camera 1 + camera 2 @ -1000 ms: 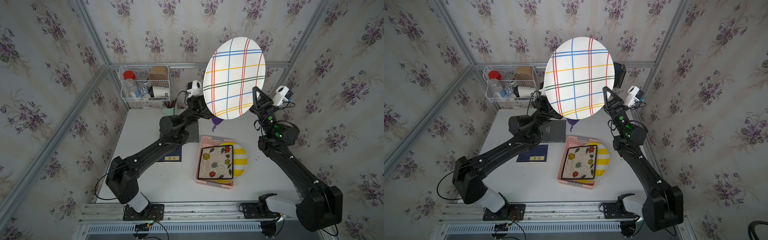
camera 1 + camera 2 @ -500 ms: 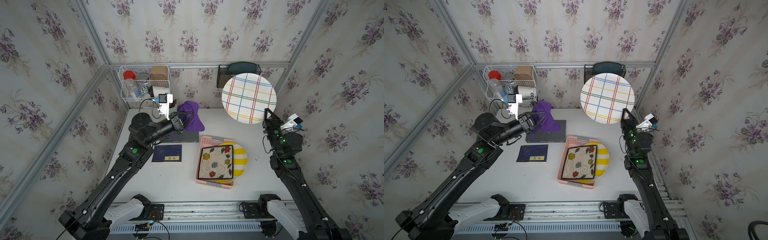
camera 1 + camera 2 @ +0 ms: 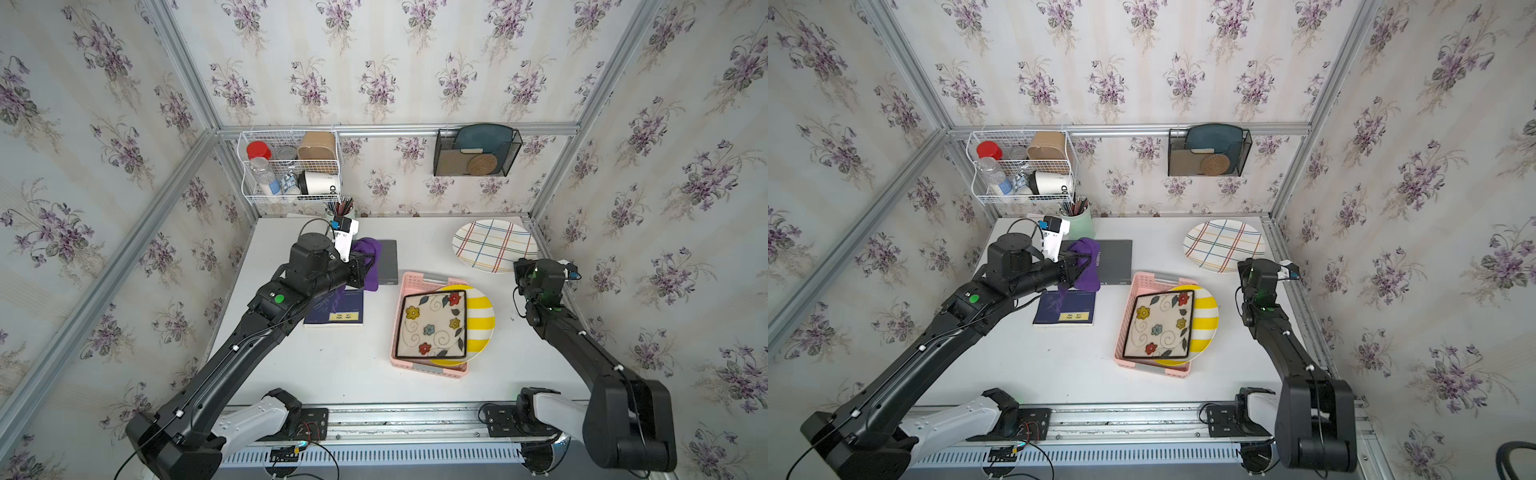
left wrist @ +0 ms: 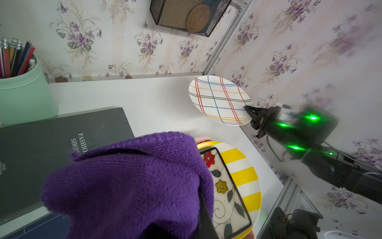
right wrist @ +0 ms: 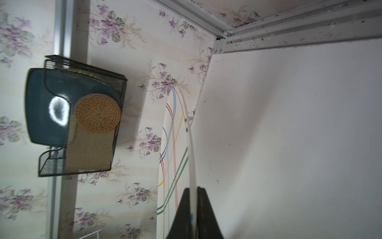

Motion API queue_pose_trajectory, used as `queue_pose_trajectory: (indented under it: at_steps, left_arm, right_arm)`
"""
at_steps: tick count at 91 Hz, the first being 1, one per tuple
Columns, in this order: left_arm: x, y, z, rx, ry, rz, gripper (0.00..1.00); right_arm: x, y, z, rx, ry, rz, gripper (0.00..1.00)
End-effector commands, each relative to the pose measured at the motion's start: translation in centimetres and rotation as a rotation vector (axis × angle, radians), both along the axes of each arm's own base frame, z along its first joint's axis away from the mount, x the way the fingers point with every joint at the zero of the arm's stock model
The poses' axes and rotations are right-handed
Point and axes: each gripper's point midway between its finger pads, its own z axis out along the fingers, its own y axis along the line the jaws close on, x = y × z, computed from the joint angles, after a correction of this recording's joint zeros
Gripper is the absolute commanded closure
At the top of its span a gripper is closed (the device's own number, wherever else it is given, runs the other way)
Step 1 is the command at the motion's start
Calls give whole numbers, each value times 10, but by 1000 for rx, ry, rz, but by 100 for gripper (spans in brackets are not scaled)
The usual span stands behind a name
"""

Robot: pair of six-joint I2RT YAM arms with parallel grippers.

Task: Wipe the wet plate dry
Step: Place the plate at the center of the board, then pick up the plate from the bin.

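The plate (image 3: 494, 245) (image 3: 1224, 245) is white with crossing coloured lines. It hangs nearly flat, low over the table's back right corner. My right gripper (image 3: 518, 266) (image 3: 1242, 266) (image 4: 248, 109) is shut on its near rim. In the right wrist view the plate (image 5: 171, 144) shows edge-on, with the rim clamped between the right gripper's (image 5: 192, 189) jaws. My left gripper (image 3: 365, 266) (image 3: 1084, 264) is shut on a purple knitted cloth (image 3: 370, 257) (image 3: 1086, 266) (image 4: 128, 182) over the dark book, well left of the plate. The cloth hides most of its jaws.
A pink tray (image 3: 415, 278) in mid-table holds a square flowered plate (image 3: 432, 324) on a yellow striped plate (image 3: 482, 320). A dark book (image 3: 388, 262), a blue notebook (image 3: 336, 311) and a green pencil cup (image 3: 1079, 224) lie at back left. A wire basket (image 3: 291, 166) and a black mesh holder (image 3: 476, 151) hang on the back wall.
The right arm has brought the plate down from high up near the camera to low over the back right corner. The left arm has pulled back left and down with the cloth.
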Motion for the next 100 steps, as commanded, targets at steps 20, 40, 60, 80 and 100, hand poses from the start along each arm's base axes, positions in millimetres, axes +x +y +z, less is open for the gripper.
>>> queue_pose_trajectory:
  at_steps: [20, 40, 60, 80, 100]
  left_arm:
    - [13, 0, -7, 55, -25, 14, 100]
    - [17, -2, -16, 64, -6, 21, 100]
    - [17, -4, -27, 43, 27, 20, 100]
    - [12, -2, -47, 52, 81, 26, 100]
    - [7, 3, -78, 104, 145, 36, 100]
  right_arm:
    - [62, -2, -45, -10, 12, 62, 100]
    - [69, -3, -93, -20, 106, 68, 100]
    - [72, -7, -108, -117, 221, 155, 3]
    - [60, -36, -65, -318, 335, 186, 0]
    - [28, 32, 2, -239, 177, 510, 23]
